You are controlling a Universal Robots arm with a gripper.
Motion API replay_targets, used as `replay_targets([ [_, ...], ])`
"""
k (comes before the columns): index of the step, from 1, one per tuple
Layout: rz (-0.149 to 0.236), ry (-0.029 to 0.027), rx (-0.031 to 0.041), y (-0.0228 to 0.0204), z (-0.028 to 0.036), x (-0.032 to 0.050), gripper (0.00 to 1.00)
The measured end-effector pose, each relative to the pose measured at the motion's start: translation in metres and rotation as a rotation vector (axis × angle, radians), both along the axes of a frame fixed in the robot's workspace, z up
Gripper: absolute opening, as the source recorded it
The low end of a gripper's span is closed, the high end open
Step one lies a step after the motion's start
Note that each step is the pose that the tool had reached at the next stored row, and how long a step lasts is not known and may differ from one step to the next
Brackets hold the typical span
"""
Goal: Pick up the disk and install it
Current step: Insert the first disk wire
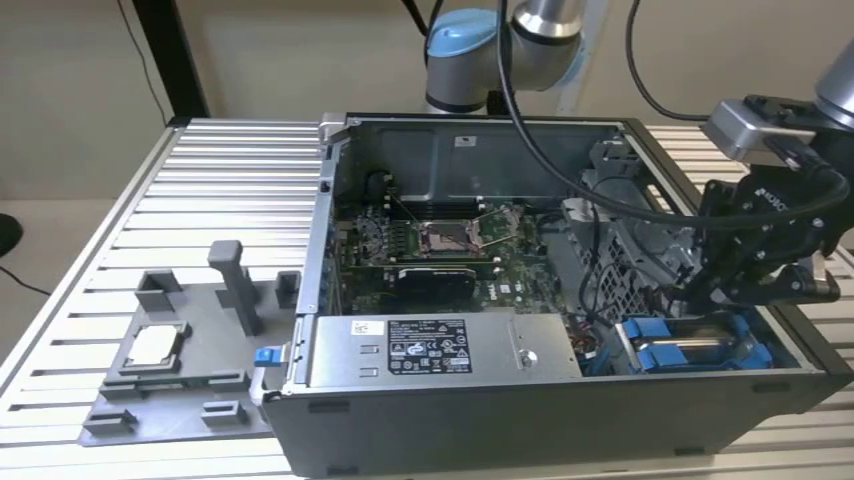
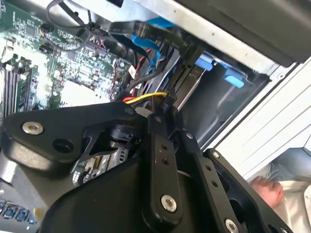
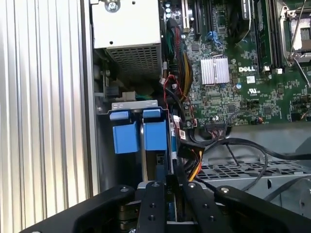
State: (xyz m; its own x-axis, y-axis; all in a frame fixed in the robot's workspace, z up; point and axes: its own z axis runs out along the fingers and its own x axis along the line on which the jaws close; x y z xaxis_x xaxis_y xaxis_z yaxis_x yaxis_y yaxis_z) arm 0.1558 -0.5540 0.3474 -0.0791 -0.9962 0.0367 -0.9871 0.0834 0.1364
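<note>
The black two-fingered tool (image 1: pixel 714 290) reaches into the open grey computer case (image 1: pixel 400 400) at its drive-bay corner, fingers closed beside the silver-grey disk in its bright blue plastic carrier (image 3: pixel 156 141), apparently seated, not held.

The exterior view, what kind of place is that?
Probably a robot lab or test bench for building computers. An open computer case lies on a slatted metal table, a robot arm reaches into it, and a grey parts holder sits beside it.

blue-framed disk (image 1: pixel 694 345) seated in case bay.
</note>
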Motion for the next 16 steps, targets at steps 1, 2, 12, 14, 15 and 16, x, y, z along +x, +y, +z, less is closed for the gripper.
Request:
replay_targets([
  [1, 0.001, 0.0, 0.0, 0.0, -0.0002, 0.0021, 0.0],
  [2, 0.002, 0.0, 0.0001, 0.0, -0.0005, 0.0037, 0.0],
  [12, 0.01, -0.0026, -0.0001, 0.0, -0.0038, 0.0073, 0.0],
  [14, 0.011, -0.0026, -0.0009, 0.0, -0.0039, 0.0077, 0.0],
  [15, 0.012, -0.0019, -0.002, 0.0, -0.004, 0.0082, 0.0],
  [16, 0.012, -0.0018, -0.0029, 0.0, -0.0041, 0.0087, 0.0],
])
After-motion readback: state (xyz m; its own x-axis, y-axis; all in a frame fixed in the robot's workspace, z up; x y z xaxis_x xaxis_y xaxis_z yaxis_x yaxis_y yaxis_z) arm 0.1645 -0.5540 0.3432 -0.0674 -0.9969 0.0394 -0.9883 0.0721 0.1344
